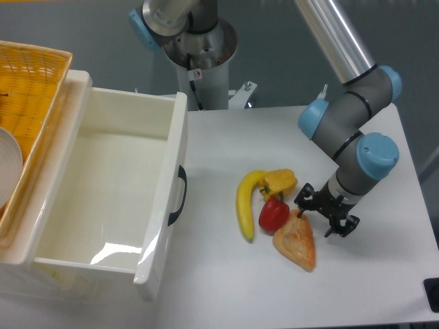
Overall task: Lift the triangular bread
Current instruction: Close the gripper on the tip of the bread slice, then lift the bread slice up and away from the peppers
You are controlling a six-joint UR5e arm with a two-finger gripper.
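The gripper (pixel 322 218) hangs low over the tabletop (pixel 226 288), at the upper right edge of the triangular bread (pixel 296 241). The bread lies flat just below and to the left of the gripper, with its narrow end pointing away from it toward the front of the tabletop. The dark fingers seem to be spread apart, one near the top corner of the bread and one further to the right, but they are small and dark, so I cannot tell for sure if they are open or if they touch the bread. Nothing looks pinched or lifted yet.

Left of the gripper, the red pepper (pixel 274 214) touches or almost touches the top of the bread. Behind it is the yellow pepper (pixel 279 182), and further left the banana (pixel 245 203). Far to the left stands a white drawer box (pixel 116 199) with a woven basket (pixel 31 103) beside it.

In my judgement, the main risk is the position: the gripper is off the middle of the bread, so closing here may catch only the edge and the smooth, rounded shape could slip out or turn. The left finger could also push the red pepper, which would then move the bread.

I can read no brand, label or writing anywhere.
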